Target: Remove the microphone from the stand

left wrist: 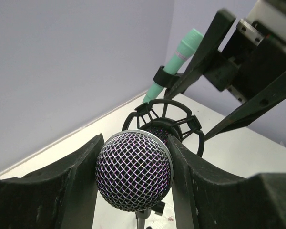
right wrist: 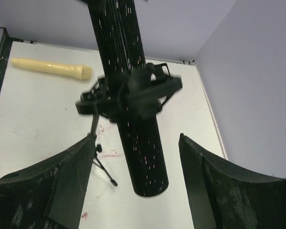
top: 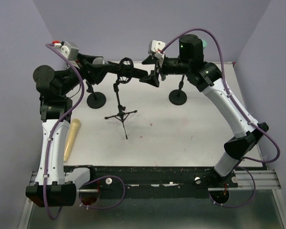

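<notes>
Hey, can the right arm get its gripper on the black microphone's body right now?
Probably yes: the microphone extends below its shock mount, between the open fingers of the right gripper, with nothing blocking them.

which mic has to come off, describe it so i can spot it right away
At the middle of the white table stands a thin black tripod stand. The microphone sits at its top, held in a black ring-shaped shock mount. Unlike the teal microphone clipped behind and the yellow one lying flat, it has a black body and a silver mesh head.
</notes>
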